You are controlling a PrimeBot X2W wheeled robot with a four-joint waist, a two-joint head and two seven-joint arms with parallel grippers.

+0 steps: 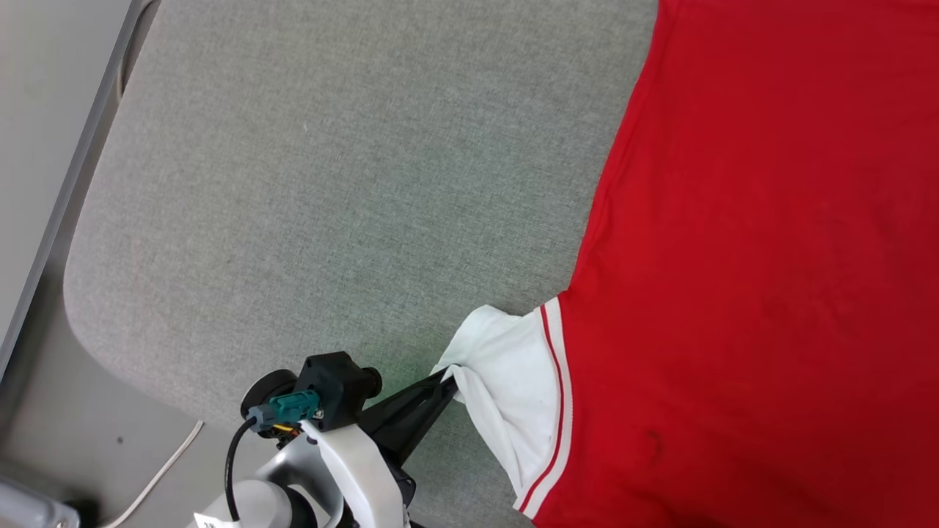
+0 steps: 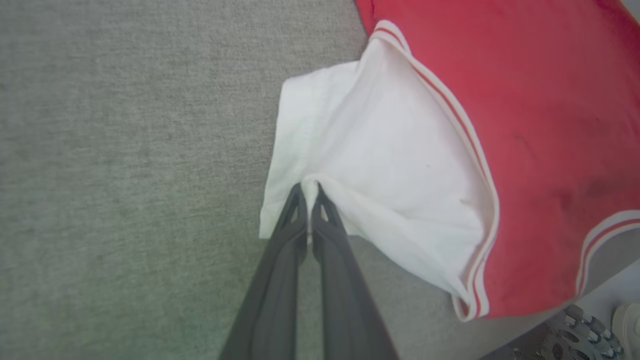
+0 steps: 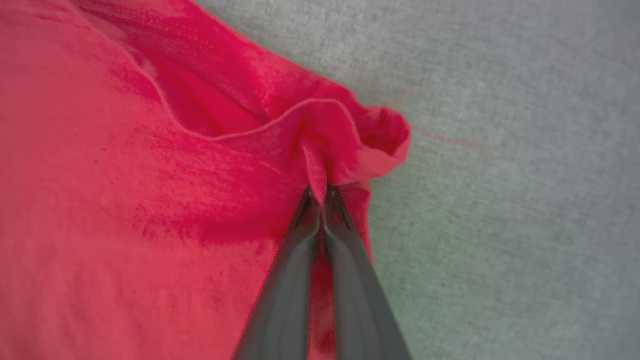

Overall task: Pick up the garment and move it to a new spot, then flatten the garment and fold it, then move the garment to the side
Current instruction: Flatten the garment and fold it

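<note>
Red shirt (image 1: 748,257) is lying on the grey padded surface (image 1: 330,183), taking up the right side of the head view. Left gripper (image 1: 449,378), lower centre of that view, is pinching the white sleeve (image 1: 513,381). Its jaws are closed on a fold at the sleeve edge, and the cloth is bunching at the tips. In the left wrist view the fingers (image 2: 280,260) are pressing together mid-frame, with the sleeve fanning out toward the striped trim (image 2: 450,110) on the right. Right gripper (image 3: 322,192) is clamping a red edge fold at the centre of the right wrist view. Its jaws are closed and the cloth is puckering just above the tips, with grey padding to the right. A pale cable (image 1: 158,477) is lying on the floor at the lower left of the head view.
</note>
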